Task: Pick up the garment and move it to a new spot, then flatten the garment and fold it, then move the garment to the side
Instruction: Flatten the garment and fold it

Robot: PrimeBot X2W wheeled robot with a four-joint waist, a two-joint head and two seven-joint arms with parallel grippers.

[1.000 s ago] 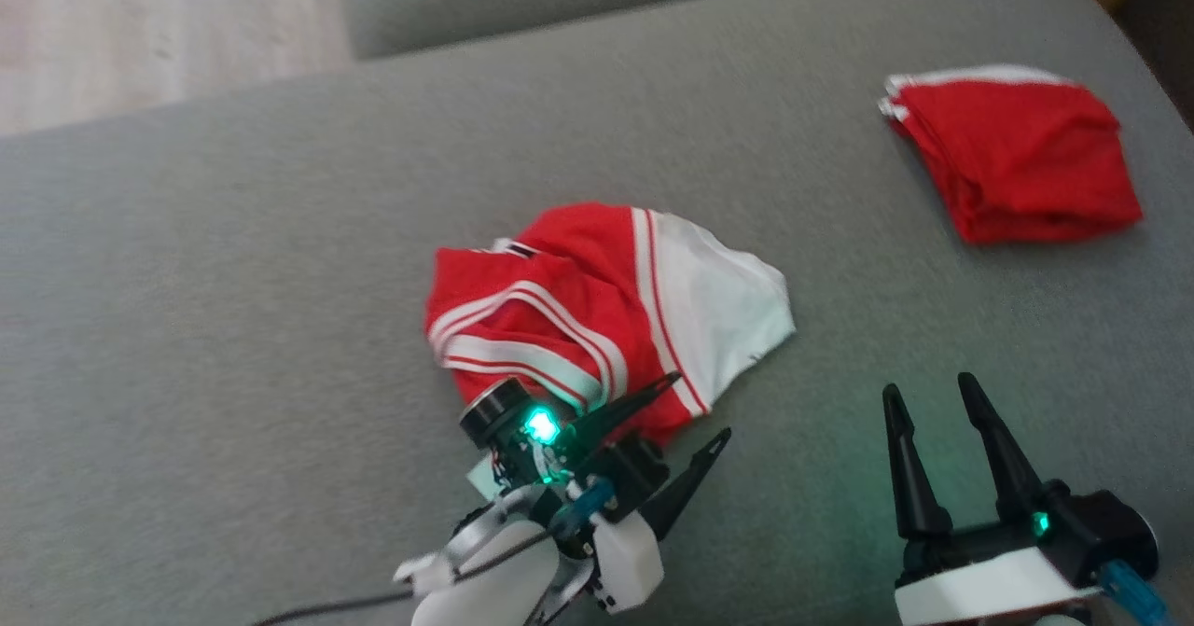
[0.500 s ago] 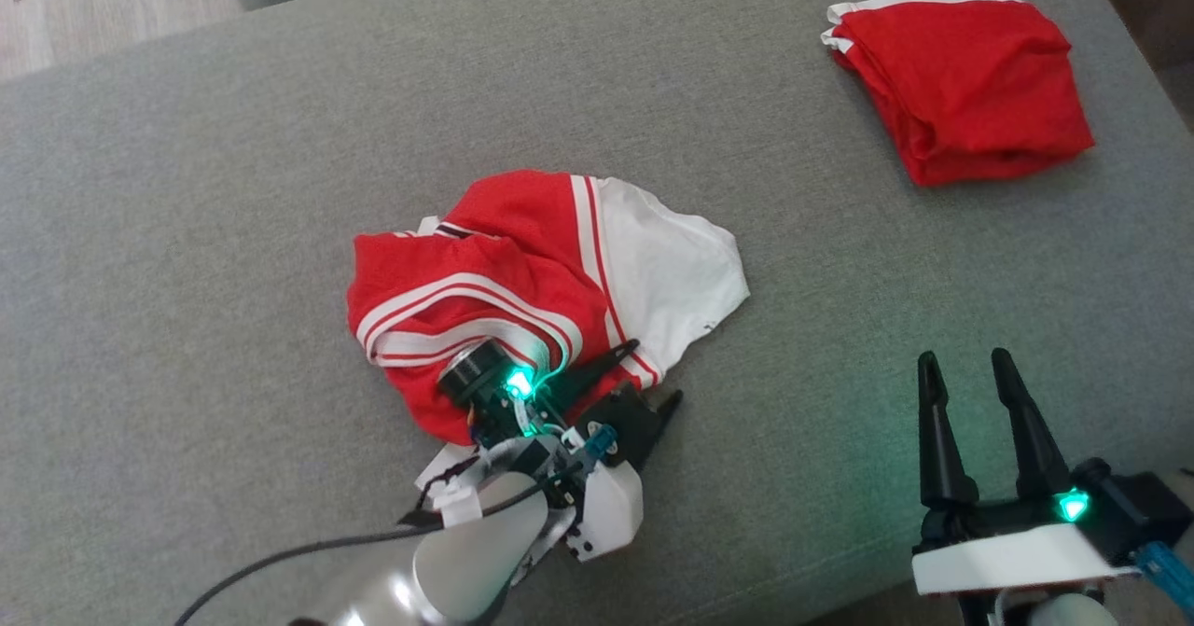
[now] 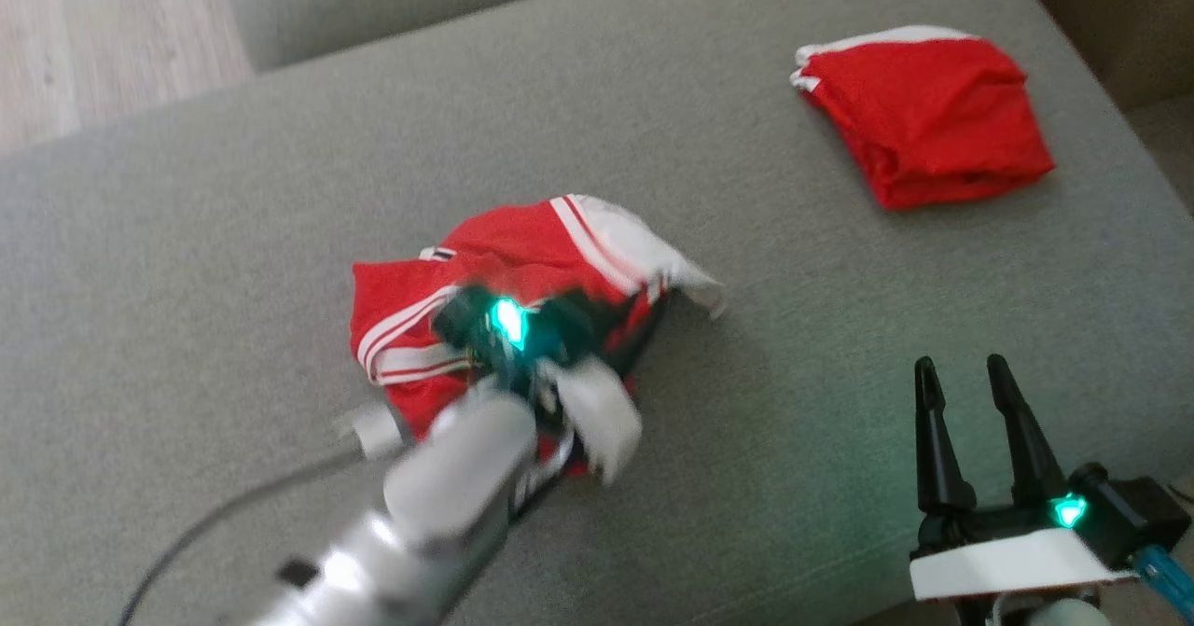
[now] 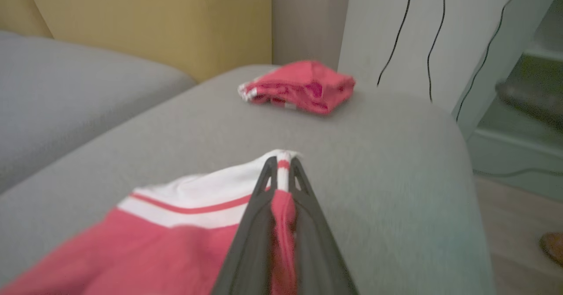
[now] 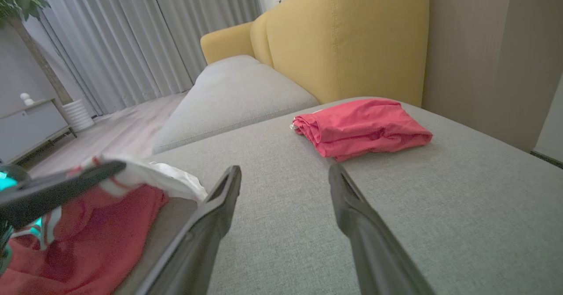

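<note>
The garment [image 3: 485, 262], red with white stripes and one white end, lies crumpled on the grey sofa seat [image 3: 187, 234], a little left of the centre of the head view. Its long axis runs about from left to right in that frame and rises slightly toward the right. The white end points to the right.

The left gripper [image 4: 282, 165] has its jaws closed on the garment. In the left wrist view the two dark jaws meet at the tips, with a fold of red and white cloth pinched between them at the white edge. In the head view this gripper is blurred, over the middle of the garment, and the white end appears raised a little off the seat.

The right gripper [image 3: 961, 365] is at the lower right of the head view, jaws apart and holding nothing, over bare seat. A folded red garment [image 3: 923, 113] lies at the upper right, well apart from both grippers.
</note>
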